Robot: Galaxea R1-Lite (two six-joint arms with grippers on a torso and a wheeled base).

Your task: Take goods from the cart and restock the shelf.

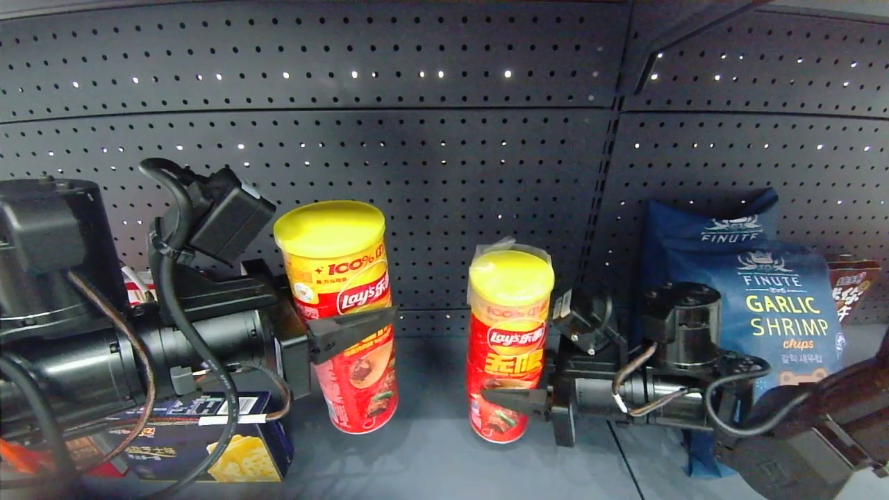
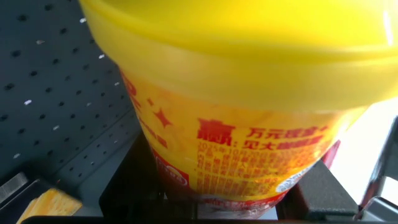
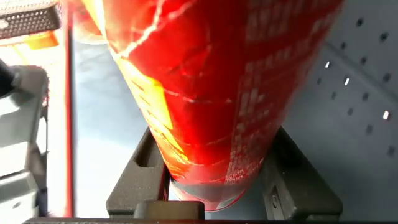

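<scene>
between the fingers of the left gripper [image 1: 361, 325] sits the tall can [image 1: 340, 278] of crisps. it has a yellow lid, is clamped around its middle and leans a little, and its base looks clear of the shelf [image 1: 430, 458]. across from that gripper's fingertips, the right gripper [image 1: 514, 397] is clamped low on the short can [image 1: 510, 333], close to its base. whether this can rests on the shelf or hangs just above it cannot be told. behind the right gripper's wrist stands a blue chip bag [image 1: 785, 312], and under the left arm lies a snack box [image 1: 208, 444].

both cans are probably light cardboard tubes with glossy, fairly slippery walls. they are likely stiff along their length, but a hard squeeze would dent them, and the crisps inside break easily. the press-on lids are a poor place to hold. the mid-body grip on the tall can seems the steadier one. the low grip on the short can leaves most of the tube above the fingers, so it may tip if jolted. a gentle, upright set-down suits both.
</scene>
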